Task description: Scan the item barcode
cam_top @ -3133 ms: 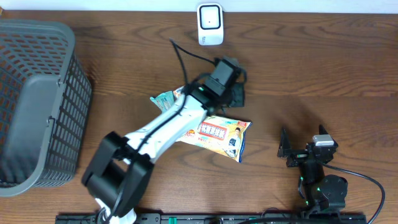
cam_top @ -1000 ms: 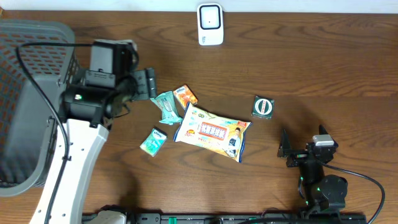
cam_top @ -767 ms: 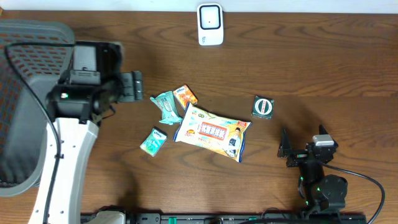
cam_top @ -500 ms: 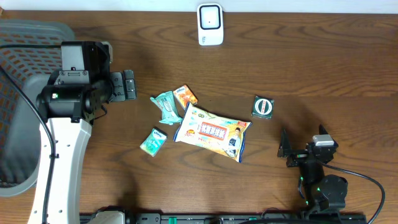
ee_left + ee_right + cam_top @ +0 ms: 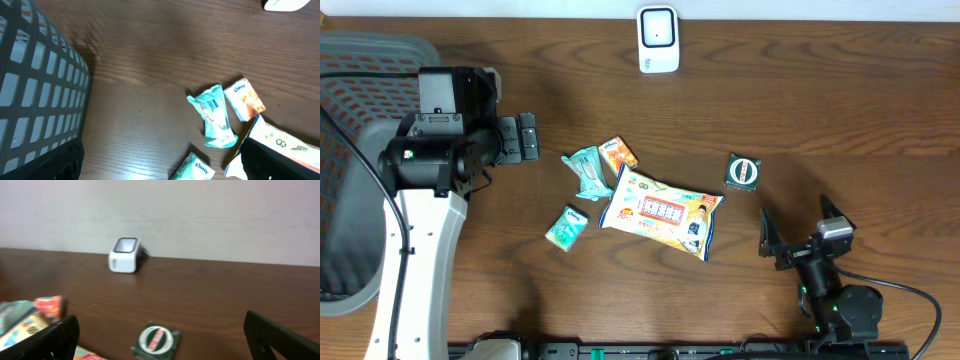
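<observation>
Since the frame three seconds back, the left arm has swung away from the pile of packs to the left side of the bench point(image 5: 820, 100), and over the last half second only the right arm has turned a little on the spot. The left gripper point(image 5: 525, 137) now hangs just beside the basket point(image 5: 365, 45), its jaws spread wide with nothing between them. In the left wrist view the basket wall fills the left side, and the packs lie off to the lower right.

The right gripper point(image 5: 800, 225) sits low at the near right of the bench, also released and empty, and it points towards the far wall.

The scanner point(image 5: 658, 39) stands upright at the far edge, near the middle. The items lie on the bench, well apart from it:
- a big snack bag point(image 5: 662, 212) in the centre
- a teal packet point(image 5: 585, 170) just to the left of the bag's upper corner
- an orange pack point(image 5: 617, 153) just beside the teal packet, to its right
- a small teal pack point(image 5: 565, 226) alone, nearer the front
- a green pack point(image 5: 743, 172) with a round label, to the right of the bag, between it and the right gripper

Neither gripper touches any of them.
</observation>
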Controlling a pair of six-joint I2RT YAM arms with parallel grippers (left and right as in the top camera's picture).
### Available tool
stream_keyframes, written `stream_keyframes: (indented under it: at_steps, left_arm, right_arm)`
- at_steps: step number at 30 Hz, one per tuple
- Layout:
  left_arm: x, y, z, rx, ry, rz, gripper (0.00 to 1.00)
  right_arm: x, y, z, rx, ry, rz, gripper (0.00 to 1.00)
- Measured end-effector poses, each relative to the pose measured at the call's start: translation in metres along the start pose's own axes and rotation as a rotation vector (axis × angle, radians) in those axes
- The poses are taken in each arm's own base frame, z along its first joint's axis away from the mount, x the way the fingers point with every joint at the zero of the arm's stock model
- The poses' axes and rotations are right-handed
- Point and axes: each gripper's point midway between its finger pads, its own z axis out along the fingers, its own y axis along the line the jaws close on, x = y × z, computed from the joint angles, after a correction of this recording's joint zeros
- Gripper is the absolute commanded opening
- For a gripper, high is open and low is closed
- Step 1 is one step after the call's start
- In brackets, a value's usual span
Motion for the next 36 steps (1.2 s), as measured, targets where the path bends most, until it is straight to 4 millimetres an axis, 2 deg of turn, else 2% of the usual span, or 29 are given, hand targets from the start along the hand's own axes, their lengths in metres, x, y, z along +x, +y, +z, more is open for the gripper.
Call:
stream_keyframes:
  at_steps: [3,9,16,18,20,23,26,30,36]
  left_arm:
    - [0.0,0.0,0.0,0.0,0.0,0.0,0.98]
    - [0.0,0.0,0.0,0.002,-0.001,0.0,0.98]
    - [0.0,-0.001,0.0,0.003,0.0,0.0,0.98]
    - [0.0,-0.001,0.0,0.003,0.001,0.0,0.98]
    - [0.001,0.0,0.0,0.003,0.003,0.0,0.98]
    - [0.0,0.0,0.001,0.003,0.003,0.0,0.98]
    - [0.0,-0.001,0.001,0.003,0.003,0.0,0.98]
    - [0.0,-0.001,0.001,0.003,0.002,0.0,0.98]
    - [0.0,0.0,0.001,0.003,0.003,0.0,0.98]
  right_arm:
    - [-0.004,0.006,-0.001,-0.03,0.038,0.036,0.99]
    - [-0.046,0.016,0.001,-0.069,0.149,0.084,0.99]
    - [-0.054,0.02,0.026,-0.092,0.441,0.161,0.99]
    - [-0.05,0.021,0.039,-0.108,0.553,0.193,0.99]
    - [-0.041,0.024,0.04,-0.123,0.655,0.227,0.99]
    - [-0.044,0.028,0.058,-0.156,0.709,0.256,0.99]
    - [-0.035,0.03,0.074,-0.188,0.751,0.286,0.99]
    - [-0.026,0.036,0.083,-0.225,0.772,0.317,0.86]
    - [-0.003,0.054,0.088,-0.206,0.9,0.328,0.78]
